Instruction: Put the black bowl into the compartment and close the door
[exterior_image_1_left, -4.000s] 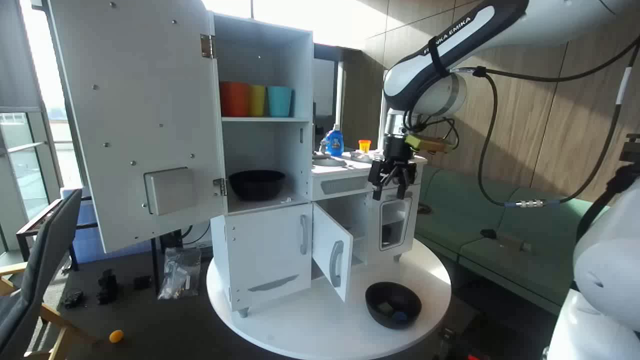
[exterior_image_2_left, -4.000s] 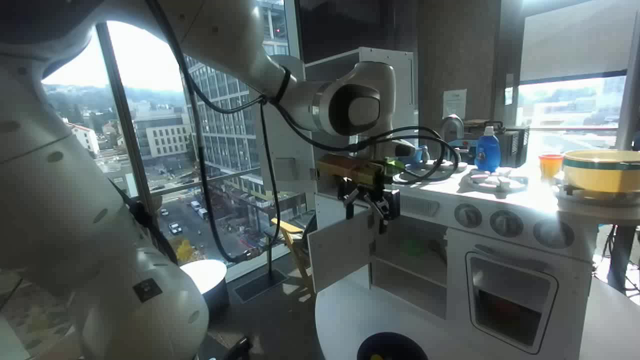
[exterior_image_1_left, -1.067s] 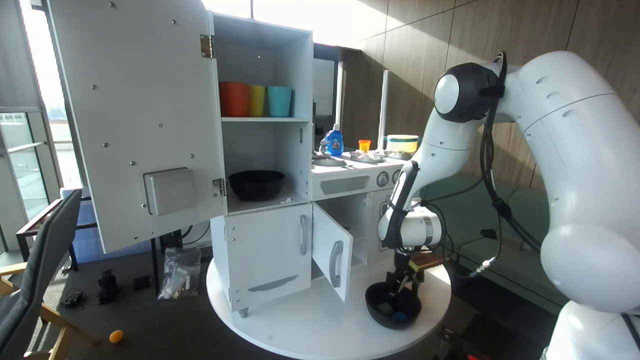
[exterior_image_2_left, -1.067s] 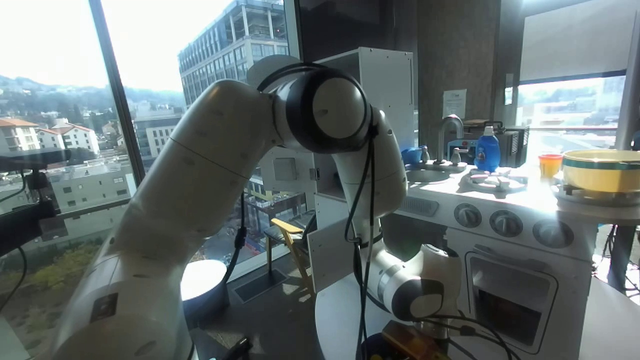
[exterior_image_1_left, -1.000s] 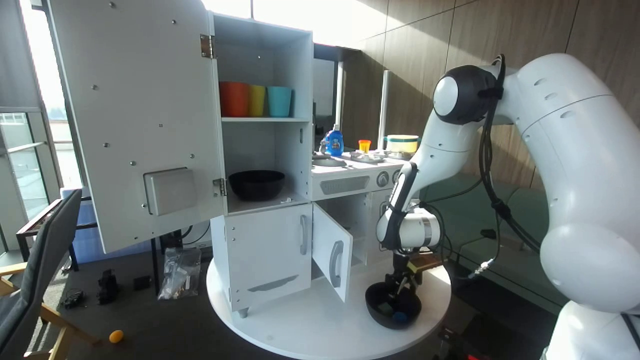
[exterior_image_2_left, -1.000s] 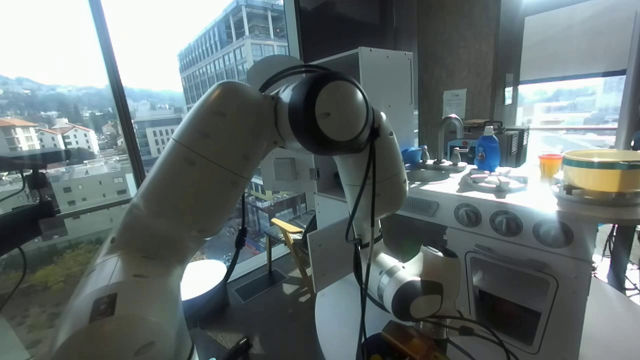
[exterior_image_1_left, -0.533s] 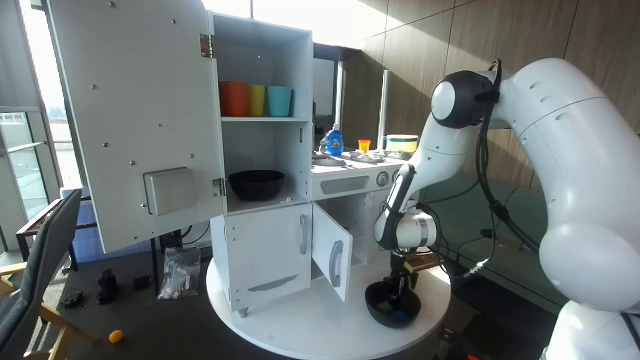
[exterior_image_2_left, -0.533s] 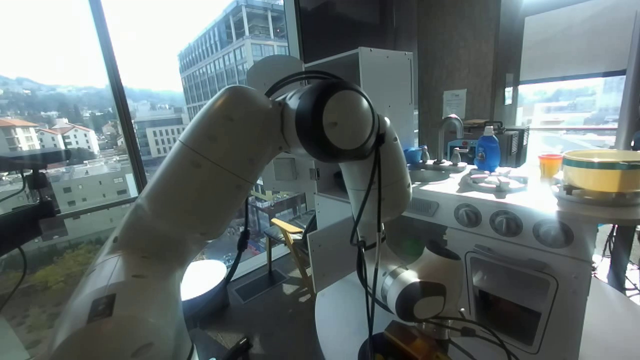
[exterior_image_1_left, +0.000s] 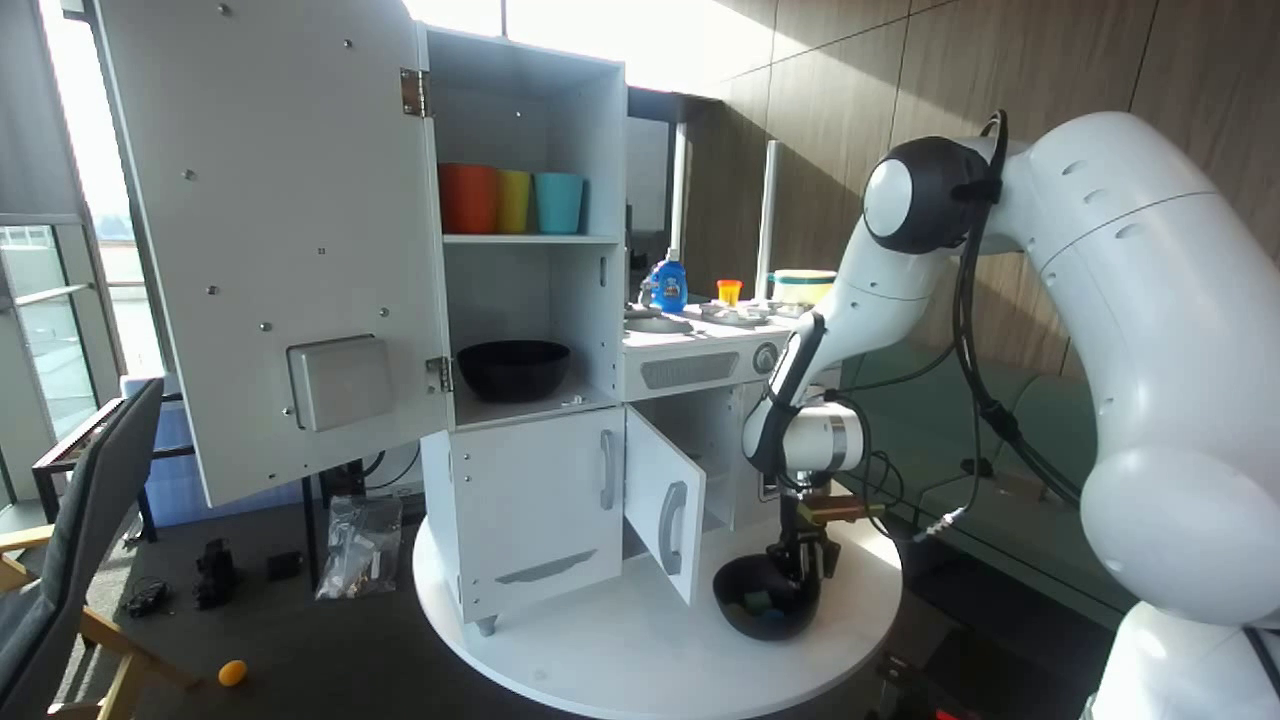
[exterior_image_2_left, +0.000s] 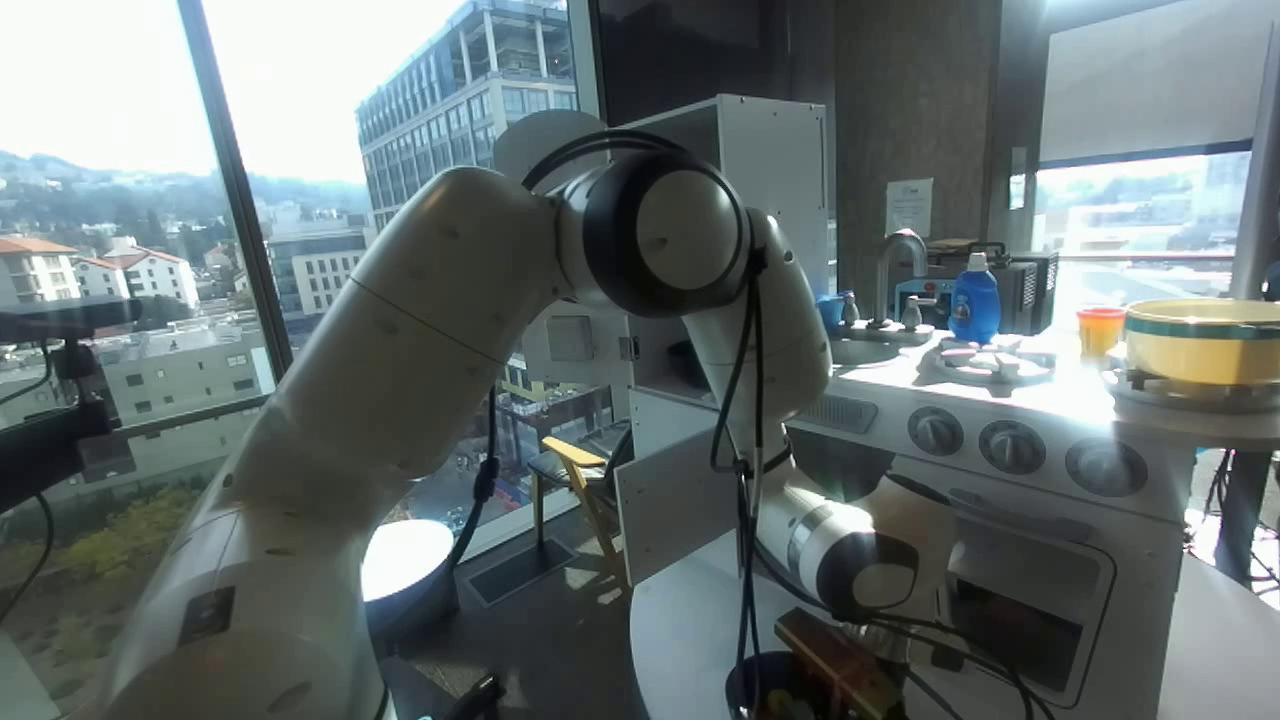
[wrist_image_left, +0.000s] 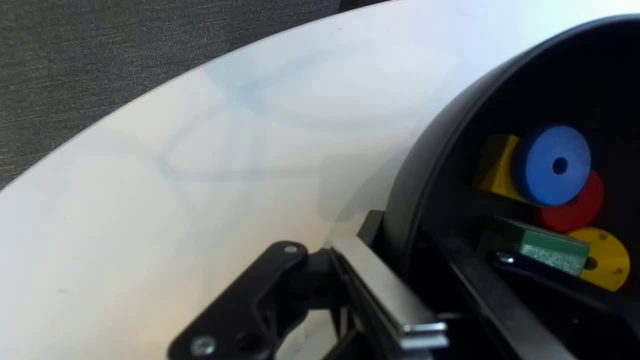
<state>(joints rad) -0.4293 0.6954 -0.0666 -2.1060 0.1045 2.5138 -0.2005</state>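
Observation:
A black bowl (exterior_image_1_left: 760, 620) stands at the front of the white round table, tilted slightly. In the wrist view the bowl (wrist_image_left: 425, 165) holds toy pieces: a blue disc (wrist_image_left: 557, 165), a red one, yellow ones and a green block (wrist_image_left: 552, 250). My gripper (wrist_image_left: 405, 235) is shut on its near rim, one finger outside the wall and one inside. In an exterior view the gripper (exterior_image_1_left: 812, 575) points down at the bowl's right side. The small door (exterior_image_1_left: 665, 505) of the lower compartment (exterior_image_1_left: 690, 430) stands partly open. The tall door (exterior_image_1_left: 290, 250) of the upper shelves is wide open.
Another black bowl (exterior_image_1_left: 513, 370) sits on the middle shelf, below orange, yellow and blue cups (exterior_image_1_left: 558, 203). The play-kitchen counter carries a blue bottle (exterior_image_2_left: 975, 300) and a yellow pot (exterior_image_2_left: 1200, 345). A green sofa (exterior_image_1_left: 950, 440) stands behind the arm.
My gripper has come down from beside the counter and shut on the bowl's rim. In the last half second the bowl has shifted left and slightly up in an exterior view, moving with the gripper.

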